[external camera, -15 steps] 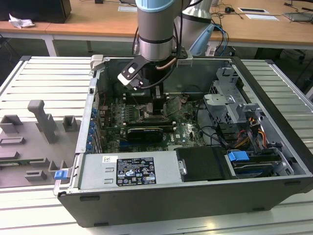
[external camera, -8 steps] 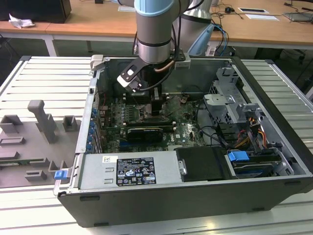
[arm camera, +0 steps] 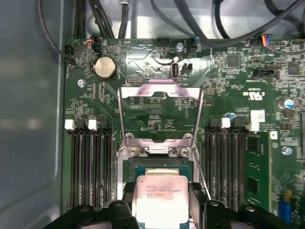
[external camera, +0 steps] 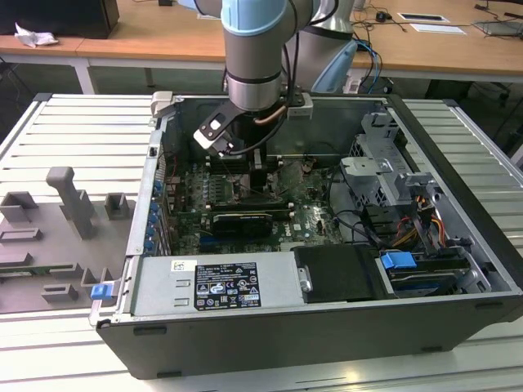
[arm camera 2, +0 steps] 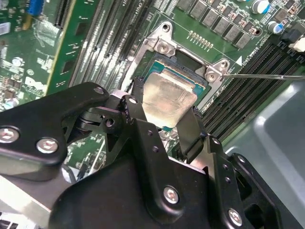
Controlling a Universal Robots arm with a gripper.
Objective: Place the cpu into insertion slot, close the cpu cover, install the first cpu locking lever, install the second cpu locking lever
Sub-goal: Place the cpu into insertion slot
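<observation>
Gripping the cpu [arm camera 2: 169,98] by two opposite edges | gripper [arm camera 2: 164,107] fingers closed narrow on it | cpu sits between the fingertips, over the insertion slot [arm camera: 159,164] | cpu cover [arm camera: 159,89] swung open beyond the slot

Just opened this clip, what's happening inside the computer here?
A robot arm reaches down into an open computer case. Its gripper is closed on a small silvery processor chip, gripping two opposite edges and holding it right at the socket on the green board. The socket's metal cover is flipped open, not yet closed. Whether the chip is fully seated cannot be told.
</observation>
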